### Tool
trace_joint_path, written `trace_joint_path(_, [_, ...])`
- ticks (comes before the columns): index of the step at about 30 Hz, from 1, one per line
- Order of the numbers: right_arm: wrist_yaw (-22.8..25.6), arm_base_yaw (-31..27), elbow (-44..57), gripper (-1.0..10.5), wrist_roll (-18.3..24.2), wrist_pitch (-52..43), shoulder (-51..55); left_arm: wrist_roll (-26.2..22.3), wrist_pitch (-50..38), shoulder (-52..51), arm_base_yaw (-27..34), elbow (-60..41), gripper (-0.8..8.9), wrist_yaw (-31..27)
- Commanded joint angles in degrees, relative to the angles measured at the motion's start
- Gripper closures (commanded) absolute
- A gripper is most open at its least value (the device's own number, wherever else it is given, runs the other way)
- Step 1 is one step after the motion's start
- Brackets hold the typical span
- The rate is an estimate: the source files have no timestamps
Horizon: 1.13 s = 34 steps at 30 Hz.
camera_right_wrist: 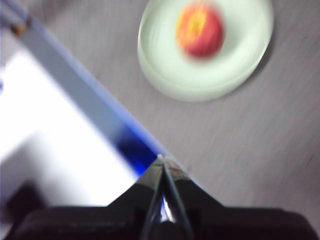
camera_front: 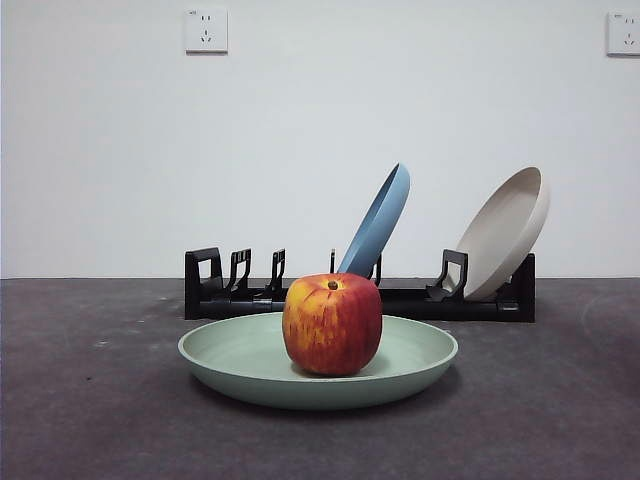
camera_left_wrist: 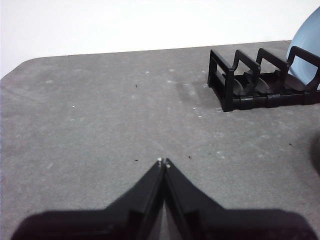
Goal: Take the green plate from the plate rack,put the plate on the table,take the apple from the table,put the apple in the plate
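Observation:
The green plate (camera_front: 230,360) lies flat on the table (camera_front: 80,400) in front of the plate rack (camera_front: 420,300). The red and yellow apple (camera_front: 332,323) stands upright in the plate's middle. The right wrist view, blurred, shows the same plate (camera_right_wrist: 165,65) and apple (camera_right_wrist: 199,30) from above, well away from my right gripper (camera_right_wrist: 162,160), which is shut and empty near the table's edge. My left gripper (camera_left_wrist: 163,162) is shut and empty over bare table, apart from the rack's end (camera_left_wrist: 227,80). Neither arm shows in the front view.
A blue plate (camera_front: 380,220) leans in the rack's middle slots and a cream-white plate (camera_front: 505,230) leans at its right end. The blue plate's rim (camera_left_wrist: 305,40) shows in the left wrist view. A wall stands behind the table.

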<state>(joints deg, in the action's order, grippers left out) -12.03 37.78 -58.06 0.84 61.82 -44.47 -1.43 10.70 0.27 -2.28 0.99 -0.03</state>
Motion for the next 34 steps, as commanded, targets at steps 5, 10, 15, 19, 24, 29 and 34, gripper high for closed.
trace_joint_path(5, [-7.50,-17.11,6.23,9.5,2.23,-24.61,8.39,0.33,-0.15,-0.15,0.17,-0.76,8.17,0.20])
trace_joint_path(10, [-10.54,-29.59,17.70,9.5,3.13,-39.12,15.72,0.33,-0.13,-0.17,0.17,-0.76,8.17,0.20])
trace_joint_path(15, [-9.16,-36.06,32.98,9.5,3.10,-51.74,25.51,0.33,-0.15,-0.17,0.17,-0.76,8.17,0.20])
trace_joint_path(19, [-4.00,-37.73,43.98,9.5,1.33,-58.01,32.96,0.33,-0.15,-0.17,0.17,-0.76,8.17,0.20])
trace_joint_path(24, [-1.33,-37.81,54.55,9.5,-4.07,-59.95,41.33,0.33,-0.13,-0.17,0.17,-0.76,8.17,0.20])
trace_joint_path(29, [-1.51,-37.66,57.64,9.5,-4.85,-54.71,44.15,0.33,-0.15,-0.17,0.17,-0.76,8.17,0.20])
trace_joint_path(34, [-1.49,-37.66,57.70,9.5,-3.30,-52.13,44.39,0.33,-0.15,-0.17,0.17,-0.76,8.17,0.20])
